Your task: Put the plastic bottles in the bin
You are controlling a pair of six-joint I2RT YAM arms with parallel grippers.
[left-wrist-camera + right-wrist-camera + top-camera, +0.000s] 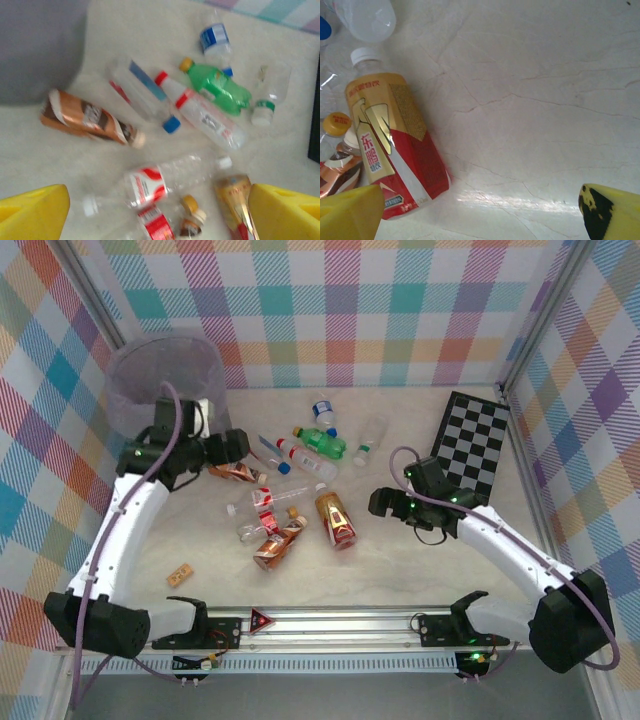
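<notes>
Setting up a pick, with left pincer (228, 448) spread wide, empty, near the amber-brown bottle (235, 472) beside the bin (165, 365) at the far left of the desk (400, 580); right pincer (383, 502) likewise wide near the red-gold bottle (337, 518). Plastic bottles (300, 490) strewn mid-desk. Next, probably: lowering, closing, lifting binward.

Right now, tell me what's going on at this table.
Two robot arms have plastic bottles to put in the bin. The bottles lie scattered on the table; neither arm holds one. The left arm hangs over the pile near the bin, jaws open; the right arm is beside a gold-red bottle, jaws open.
</notes>
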